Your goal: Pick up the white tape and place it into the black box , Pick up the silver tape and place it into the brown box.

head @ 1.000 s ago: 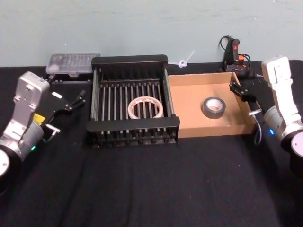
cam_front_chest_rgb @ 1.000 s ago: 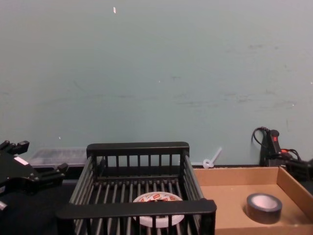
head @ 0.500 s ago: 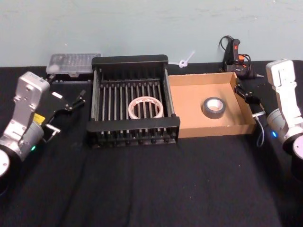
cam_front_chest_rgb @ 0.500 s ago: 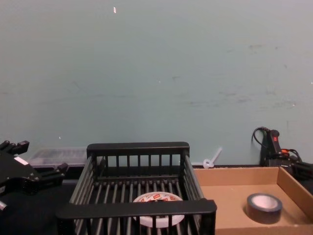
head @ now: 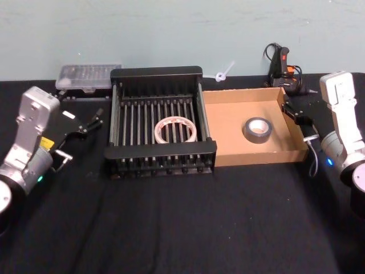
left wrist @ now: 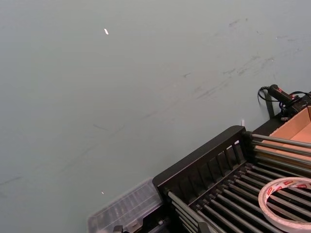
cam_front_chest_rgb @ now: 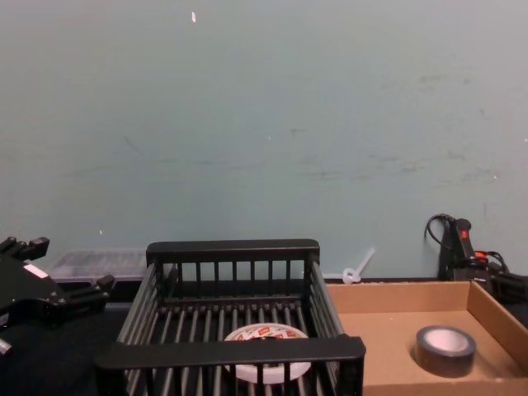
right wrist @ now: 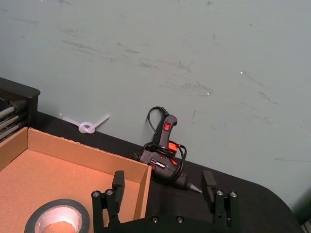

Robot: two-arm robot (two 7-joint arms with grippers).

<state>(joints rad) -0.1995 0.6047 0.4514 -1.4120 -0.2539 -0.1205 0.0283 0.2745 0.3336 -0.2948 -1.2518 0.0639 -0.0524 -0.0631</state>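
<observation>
The white tape (head: pixel 178 120) lies flat on the slatted floor of the black box (head: pixel 157 72), also seen in the chest view (cam_front_chest_rgb: pixel 266 334) and the left wrist view (left wrist: pixel 266 211). The silver tape (head: pixel 254 138) lies flat inside the brown box (head: pixel 228 142), right of the black crate, and shows in the right wrist view (right wrist: pixel 80 213). My right gripper (head: pixel 290 110) hovers open just outside the brown box's right wall, its fingers (right wrist: pixel 118 180) spread with nothing between them. To the left of the black box my left gripper (head: pixel 94 119) is open and empty.
A clear plastic case (head: pixel 88 75) sits behind the crate's left corner. A black and orange glue gun (head: pixel 283 68) lies behind the brown box, and a white plastic tie (head: pixel 222 73) lies by the wall. The black table (head: pixel 182 228) has free room in front.
My right gripper has barely moved and is still at the brown box's right wall. The left arm and both tapes have not moved.
</observation>
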